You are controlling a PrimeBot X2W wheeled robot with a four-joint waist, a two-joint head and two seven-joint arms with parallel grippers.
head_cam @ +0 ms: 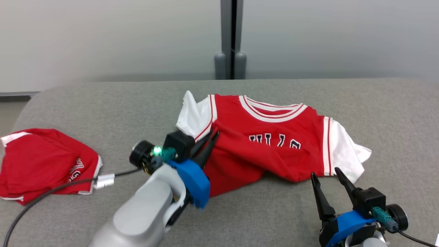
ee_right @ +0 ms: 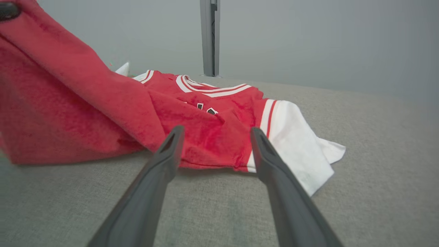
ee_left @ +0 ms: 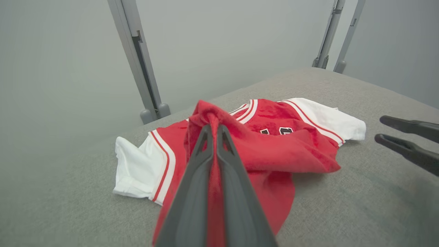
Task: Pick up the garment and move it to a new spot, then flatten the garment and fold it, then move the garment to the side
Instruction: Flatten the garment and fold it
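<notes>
Red shorts (head_cam: 44, 164) sit at the left edge of the grey counter (head_cam: 137, 103). Mid-frame, left gripper (head_cam: 213, 134) is pinched tight on a raised fold of the red jersey (head_cam: 274, 151). Lower right, right gripper (head_cam: 325, 172) gapes wide, holding nothing.

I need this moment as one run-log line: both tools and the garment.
left tool: shut on jersey, red fold raised | right tool: open, near jersey hem | jersey: partly bunched, on grey surface
</notes>
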